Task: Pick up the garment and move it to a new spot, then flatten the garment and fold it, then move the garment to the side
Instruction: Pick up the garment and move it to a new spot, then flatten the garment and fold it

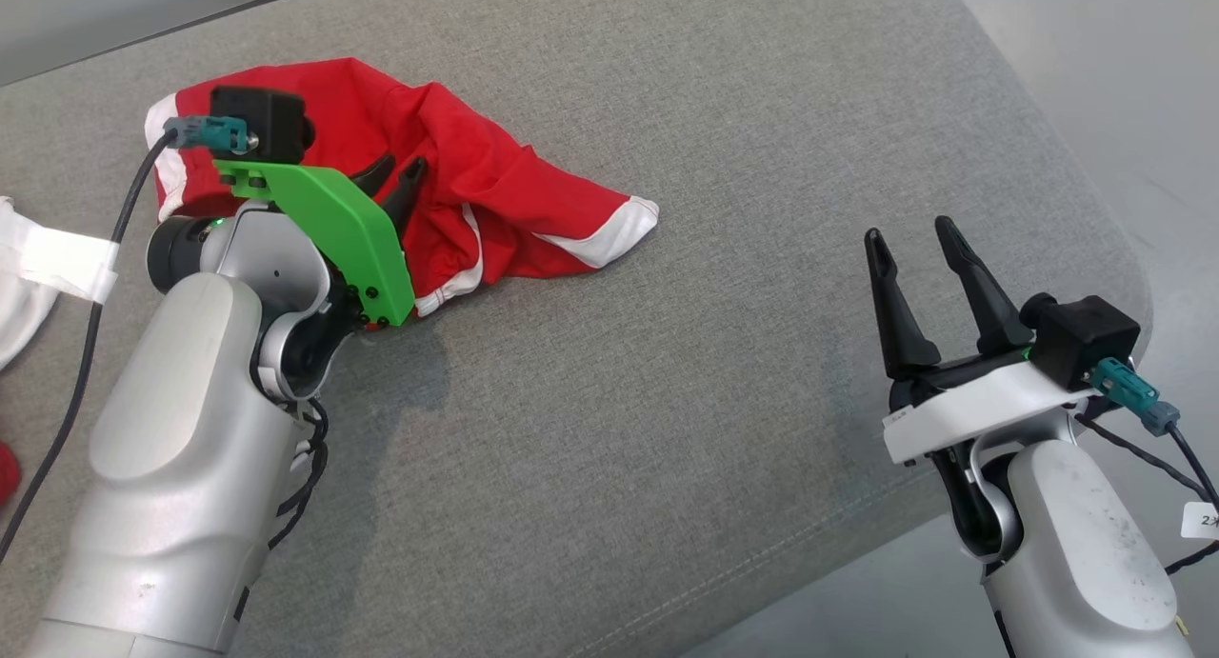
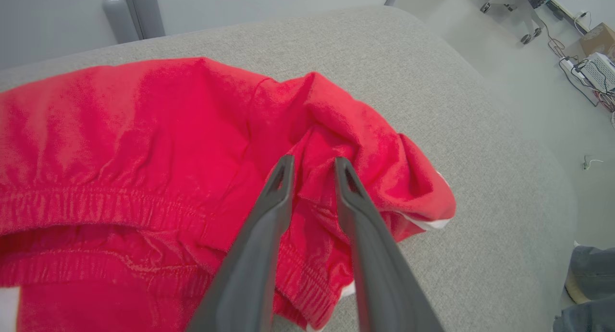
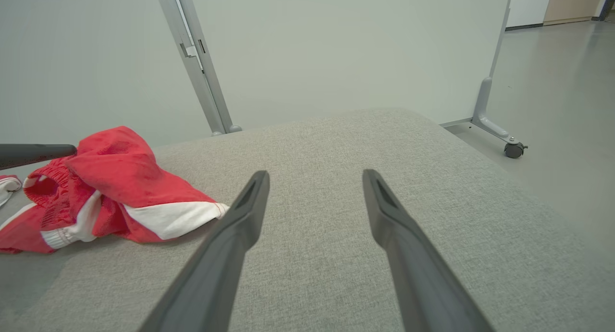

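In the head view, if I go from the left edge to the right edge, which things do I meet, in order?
From the left: white cloth → red garment → right gripper. The left gripper overlaps the garment, so it is left out.

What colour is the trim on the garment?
White: the trim edges the red garment. It shows best in the right wrist view.

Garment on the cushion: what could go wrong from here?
1. The left gripper stands narrowly open over bunched folds of the red garment; closing may pinch several layers.
2. The right gripper hangs open, well apart, so one-handed pulling might drag the heap instead of flattening it.
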Available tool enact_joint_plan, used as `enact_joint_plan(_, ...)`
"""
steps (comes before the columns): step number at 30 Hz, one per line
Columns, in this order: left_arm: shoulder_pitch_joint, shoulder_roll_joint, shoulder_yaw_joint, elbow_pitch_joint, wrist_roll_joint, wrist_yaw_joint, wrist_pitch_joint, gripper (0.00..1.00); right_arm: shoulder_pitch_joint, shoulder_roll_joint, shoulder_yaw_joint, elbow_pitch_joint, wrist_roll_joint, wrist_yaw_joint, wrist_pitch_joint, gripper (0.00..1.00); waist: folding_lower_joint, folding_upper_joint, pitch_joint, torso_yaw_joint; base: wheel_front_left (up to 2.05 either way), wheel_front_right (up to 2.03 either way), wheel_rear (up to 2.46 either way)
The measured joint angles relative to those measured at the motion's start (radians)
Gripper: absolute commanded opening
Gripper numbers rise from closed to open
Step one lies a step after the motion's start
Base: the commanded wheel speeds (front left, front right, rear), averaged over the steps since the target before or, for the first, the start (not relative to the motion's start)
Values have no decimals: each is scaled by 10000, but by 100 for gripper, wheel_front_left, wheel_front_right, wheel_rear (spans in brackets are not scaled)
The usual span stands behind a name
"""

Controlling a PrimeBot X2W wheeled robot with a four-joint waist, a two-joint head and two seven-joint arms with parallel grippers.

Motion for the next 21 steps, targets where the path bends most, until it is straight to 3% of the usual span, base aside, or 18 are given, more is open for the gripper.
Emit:
enact_joint_plan(1, 0, -61, 38, 100, 6, 48, -134, 85, 0, 2, 54, -2, -2, 0, 0, 100, 0, 0, -25, 17, 0, 0, 0)
enact_joint_plan(2, 0, -71, 21, 182, 59, 82, -263, 100, 0, 8, 98, -2, -10, 0, 0, 100, 0, 0, -47, 34, 0, 0, 0)
enact_joint_plan(6, 17, -311, 21, 541, 42, 128, -568, 100, 13, 15, 142, -21, -61, 0, 0, 100, 0, 0, -115, 133, 0, 0, 0)
enact_joint_plan(9, 168, -972, 140, 619, -433, 128, -941, 100, 174, 0, -121, -100, -119, 0, 0, 100, 0, 0, -183, 334, 0, 0, 0)
enact_joint_plan(15, 400, -928, 556, 29, -433, 234, -2286, 100, 351, -311, -343, -134, -395, 0, 0, 100, 0, 0, -349, 810, 0, 0, 0)
enact_joint_plan(21, 1819, -961, 378, -439, -324, 251, -3242, 100, 338, -616, -395, -94, -579, 0, 0, 100, 0, 0, -591, 1396, 0, 0, 0)
